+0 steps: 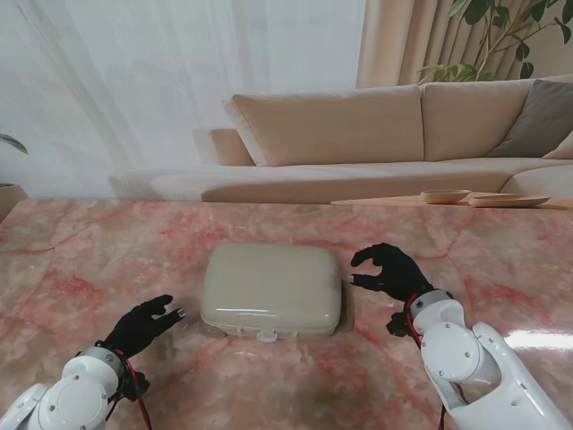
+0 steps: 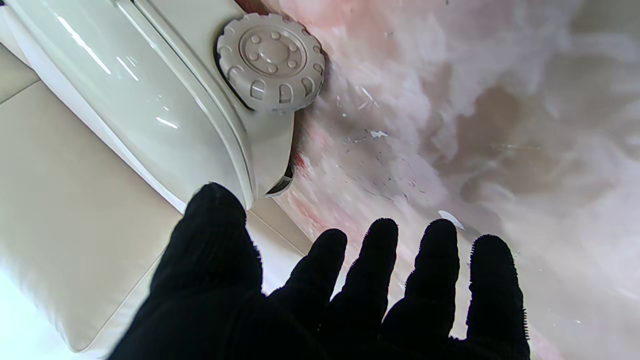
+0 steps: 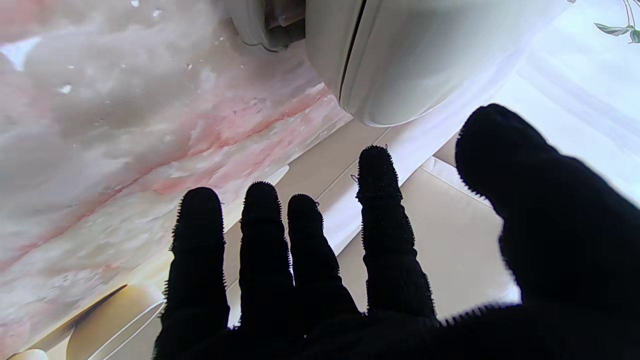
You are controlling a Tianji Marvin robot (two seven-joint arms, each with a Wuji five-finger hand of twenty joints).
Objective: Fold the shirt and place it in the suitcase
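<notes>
Suitcase closed, no shirt visible. Left hand, right hand empty, fingers spread; I'd square both on lid seam.

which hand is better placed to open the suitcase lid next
Probably the right hand: it hovers open beside the closed suitcase, level with the shell. The left hand, also open, sits nearer to me, off the case's near-left corner. No shirt is visible.
</notes>
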